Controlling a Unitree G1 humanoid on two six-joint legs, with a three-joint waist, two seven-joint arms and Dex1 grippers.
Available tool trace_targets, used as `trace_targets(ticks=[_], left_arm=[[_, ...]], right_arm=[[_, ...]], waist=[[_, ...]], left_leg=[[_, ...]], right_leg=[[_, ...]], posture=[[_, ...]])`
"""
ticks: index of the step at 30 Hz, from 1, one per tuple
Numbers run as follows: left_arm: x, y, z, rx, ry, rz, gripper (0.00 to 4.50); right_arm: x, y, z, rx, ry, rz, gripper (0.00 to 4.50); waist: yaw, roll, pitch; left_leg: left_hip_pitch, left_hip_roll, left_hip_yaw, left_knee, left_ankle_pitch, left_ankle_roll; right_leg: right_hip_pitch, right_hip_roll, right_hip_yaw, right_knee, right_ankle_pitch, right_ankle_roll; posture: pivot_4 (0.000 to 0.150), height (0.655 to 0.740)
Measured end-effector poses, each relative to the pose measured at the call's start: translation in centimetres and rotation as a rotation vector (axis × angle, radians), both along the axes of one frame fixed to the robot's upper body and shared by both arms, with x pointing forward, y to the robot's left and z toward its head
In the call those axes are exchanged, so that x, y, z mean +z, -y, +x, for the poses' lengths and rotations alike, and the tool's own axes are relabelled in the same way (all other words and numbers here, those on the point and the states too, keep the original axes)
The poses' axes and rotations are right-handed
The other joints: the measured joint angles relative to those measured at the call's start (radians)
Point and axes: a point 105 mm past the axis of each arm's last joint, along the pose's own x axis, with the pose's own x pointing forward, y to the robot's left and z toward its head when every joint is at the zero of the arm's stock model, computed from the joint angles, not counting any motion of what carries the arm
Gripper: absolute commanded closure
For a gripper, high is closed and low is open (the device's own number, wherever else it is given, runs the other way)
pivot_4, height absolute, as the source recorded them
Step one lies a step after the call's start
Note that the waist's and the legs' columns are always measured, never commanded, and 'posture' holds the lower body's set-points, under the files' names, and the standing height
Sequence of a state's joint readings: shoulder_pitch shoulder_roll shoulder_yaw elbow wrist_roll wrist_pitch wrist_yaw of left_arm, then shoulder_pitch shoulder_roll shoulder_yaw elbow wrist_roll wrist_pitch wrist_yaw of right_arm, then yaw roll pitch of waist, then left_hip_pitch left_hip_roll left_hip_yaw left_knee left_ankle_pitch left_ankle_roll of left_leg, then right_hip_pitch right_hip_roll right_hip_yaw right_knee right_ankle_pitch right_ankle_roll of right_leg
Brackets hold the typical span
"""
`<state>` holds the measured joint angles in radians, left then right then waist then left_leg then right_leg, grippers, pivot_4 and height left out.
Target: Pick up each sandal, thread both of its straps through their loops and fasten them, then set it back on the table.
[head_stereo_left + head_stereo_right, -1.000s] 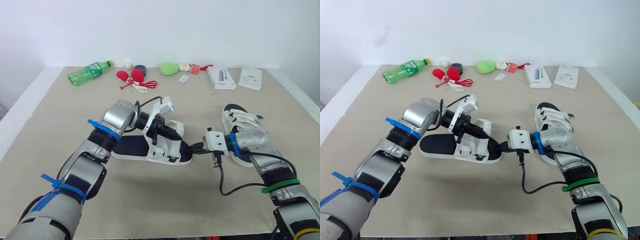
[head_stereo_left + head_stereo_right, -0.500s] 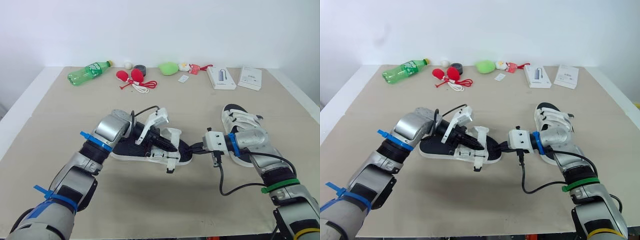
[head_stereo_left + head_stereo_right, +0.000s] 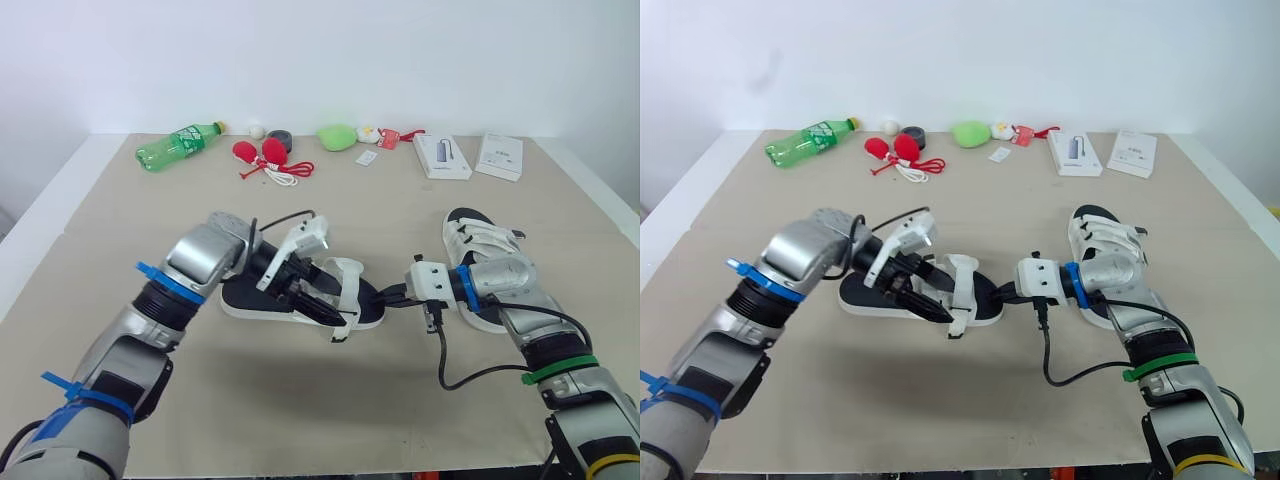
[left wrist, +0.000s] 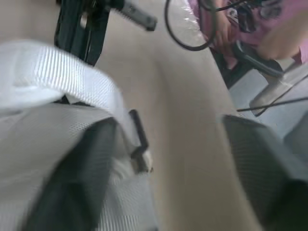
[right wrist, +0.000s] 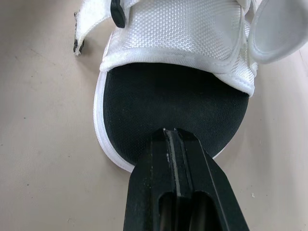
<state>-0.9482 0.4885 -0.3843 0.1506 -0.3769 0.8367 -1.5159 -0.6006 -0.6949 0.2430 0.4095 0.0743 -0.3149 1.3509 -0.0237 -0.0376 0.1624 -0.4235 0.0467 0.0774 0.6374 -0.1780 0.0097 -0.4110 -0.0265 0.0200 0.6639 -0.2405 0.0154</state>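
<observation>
A white-strapped sandal (image 3: pixel 262 294) with a black footbed lies flat mid-table. My left gripper (image 3: pixel 318 302) is open over its front strap (image 3: pixel 347 277); in the left wrist view the strap (image 4: pixel 57 82) drapes across one finger (image 4: pixel 72 192) and its loose end with a black buckle (image 4: pixel 138 139) hangs between the spread fingers. The strap end (image 3: pixel 340 330) droops over the sole's near edge. My right gripper (image 5: pixel 169 132) is shut, its tips resting on the toe of the footbed (image 5: pixel 173 106). The second sandal (image 3: pixel 482 238), straps across it, lies on the right, partly under my right arm.
Along the far edge lie a green bottle (image 3: pixel 178 144), red items with a cord (image 3: pixel 264 154), a tape roll (image 3: pixel 280 139), a green object (image 3: pixel 338 136) and two white boxes (image 3: pixel 442 155) (image 3: pixel 500 155). A black cable (image 3: pixel 470 376) loops below my right wrist.
My left gripper has let go of the strap and opened, drawing back toward the left. The strap, lifted earlier, still arches up over the sandal. The right arm has stayed put.
</observation>
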Motion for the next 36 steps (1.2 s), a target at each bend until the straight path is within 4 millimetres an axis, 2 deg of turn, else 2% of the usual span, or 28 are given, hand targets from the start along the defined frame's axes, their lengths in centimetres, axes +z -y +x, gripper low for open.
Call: trace_targets(ticks=[2, 4, 5, 7, 9, 11, 16, 18, 24, 31, 36], left_arm=[[2.0, -1.4, -0.5, -0.029, 0.007, -0.026, 0.98], [3.0, -2.4, -1.0, -0.042, 0.004, -0.038, 0.98], [3.7, -3.3, -1.9, -0.060, -0.018, -0.036, 0.98], [3.9, -3.9, -3.3, -0.092, -0.065, -0.031, 0.98], [2.3, -4.2, -4.3, -0.105, -0.111, -0.017, 0.98], [-0.2, -4.2, -4.7, -0.079, -0.177, -0.001, 0.98], [-2.7, -2.7, -4.8, -0.012, -0.195, -0.027, 0.98], [-3.7, -1.3, -3.7, 0.065, -0.104, -0.043, 0.98], [-5.2, 0.7, -1.7, 0.209, 0.055, -0.071, 0.98], [-6.2, 0.8, -1.4, 0.247, 0.119, -0.051, 0.98], [-6.0, -0.4, -1.0, 0.269, 0.132, -0.032, 0.98]], right_arm=[[0.0, 0.0, 0.0, 0.002, 0.000, 0.000, 4.50], [0.0, 0.0, 0.0, 0.003, 0.000, -0.001, 4.50], [0.0, 0.0, 0.0, 0.004, 0.000, -0.001, 4.50], [0.0, 0.1, 0.0, 0.001, -0.004, -0.003, 4.50], [0.0, 0.1, 0.0, -0.001, -0.003, -0.001, 4.50], [0.0, 0.1, 0.1, -0.003, -0.002, 0.001, 4.50], [0.0, 0.1, 0.1, -0.005, -0.003, 0.001, 4.50], [-0.1, 0.1, 0.0, -0.002, -0.004, 0.000, 4.50], [-0.1, 0.1, 0.0, -0.003, -0.004, 0.000, 4.50], [-0.1, 0.2, -0.1, -0.004, -0.001, -0.001, 4.50], [-0.1, 0.3, -0.2, -0.004, 0.002, -0.004, 4.50]], waist=[[-0.001, 0.000, 0.000], [-0.001, 0.000, 0.000], [-0.001, 0.000, 0.000], [-0.001, 0.000, 0.000], [0.000, 0.001, 0.000], [0.000, 0.000, 0.001], [0.001, -0.002, 0.001], [0.001, -0.002, 0.001], [0.002, -0.002, 0.001], [0.002, -0.002, 0.001], [0.002, -0.002, 0.001]], left_leg=[[0.000, 0.000, 0.000, 0.000, 0.000, 0.000], [0.000, 0.000, 0.000, -0.001, 0.000, 0.000], [0.000, 0.000, 0.000, -0.001, 0.000, 0.000], [0.001, 0.000, 0.000, -0.001, 0.000, 0.000], [0.001, 0.000, 0.000, -0.001, 0.000, 0.000], [0.001, 0.000, 0.000, -0.001, 0.000, 0.000], [0.001, 0.000, 0.000, 0.000, 0.000, 0.000], [0.001, 0.000, 0.000, 0.000, 0.000, 0.000], [0.001, -0.001, 0.000, 0.000, 0.000, 0.000], [0.001, -0.001, 0.001, 0.000, 0.000, 0.000], [0.001, -0.001, 0.001, 0.000, 0.000, 0.000]], right_leg=[[0.000, 0.000, 0.000, 0.000, 0.000, 0.000], [0.000, 0.000, 0.000, 0.000, -0.001, 0.000], [0.000, 0.000, 0.000, 0.000, -0.001, 0.000], [0.000, 0.000, 0.000, 0.000, -0.002, 0.000], [0.001, -0.001, 0.000, 0.000, -0.002, 0.000], [0.001, -0.003, -0.001, 0.000, -0.001, 0.000], [0.001, -0.006, -0.001, 0.000, -0.001, -0.001], [0.001, -0.006, -0.001, 0.000, -0.001, -0.001], [0.002, -0.007, -0.001, 0.000, 0.000, -0.001], [0.002, -0.008, -0.001, 0.000, 0.000, 0.000], [0.002, -0.008, -0.002, 0.000, -0.001, 0.000]], posture=[[0.150, 0.7400], [0.150, 0.7400], [0.150, 0.7400], [0.150, 0.7400], [0.150, 0.7400], [0.150, 0.7400], [0.150, 0.7400], [0.150, 0.7400], [0.150, 0.7400], [0.150, 0.7400], [0.150, 0.7400]])
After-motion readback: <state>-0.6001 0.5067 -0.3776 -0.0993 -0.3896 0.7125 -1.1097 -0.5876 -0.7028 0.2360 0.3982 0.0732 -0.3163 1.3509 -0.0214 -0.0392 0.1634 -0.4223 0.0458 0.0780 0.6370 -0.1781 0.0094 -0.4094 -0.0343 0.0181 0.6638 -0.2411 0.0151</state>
